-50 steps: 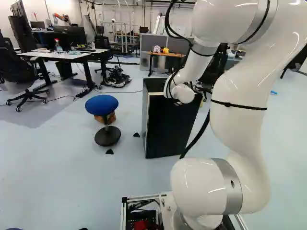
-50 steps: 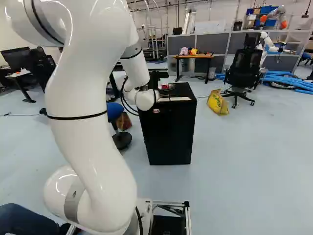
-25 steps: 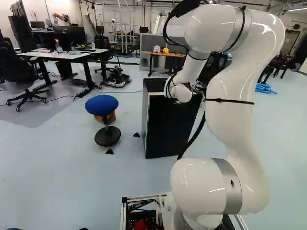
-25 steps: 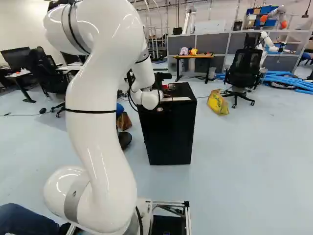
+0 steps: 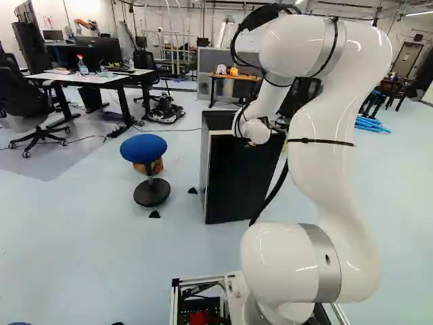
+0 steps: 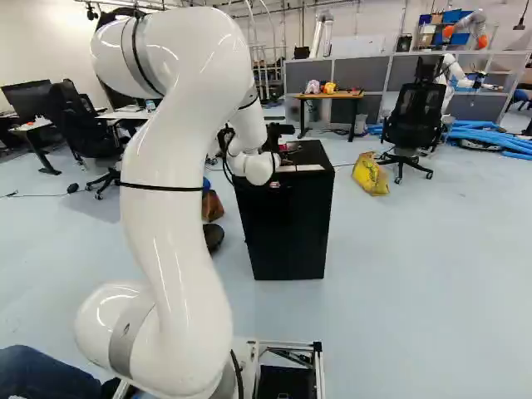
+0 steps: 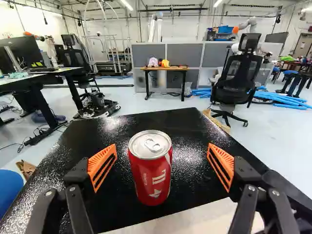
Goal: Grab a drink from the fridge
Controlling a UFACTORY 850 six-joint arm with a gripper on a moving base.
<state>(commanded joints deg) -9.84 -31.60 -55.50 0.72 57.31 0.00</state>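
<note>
The gripper (image 5: 279, 126) is at the top of the black fridge (image 5: 240, 183), its fingertips hidden behind the white wrist in the left base view. In the wrist view the gripper (image 7: 161, 163) is open, with orange pads wide apart. A red can (image 7: 151, 168) with a silver lid stands upright on the fridge's black top (image 7: 190, 129), between the two fingers in that view. Gaps of black surface show on both sides of it, so neither pad touches it. A bit of the can's red (image 6: 283, 147) shows past the wrist in the right base view.
A blue stool (image 5: 143, 147) stands beside the fridge. Beyond are desks (image 5: 101, 78), a small wooden table (image 7: 165, 68), an office chair (image 7: 236, 78), a yellow bag (image 6: 370, 173) and blue tubes (image 6: 490, 137). Another robot (image 6: 453, 71) stands at the back.
My arm's upper part has come lower and shifted, leftward in the left base view and rightward in the right one. The wrist has shifted slightly over the fridge. The base and fridge have stayed put.
</note>
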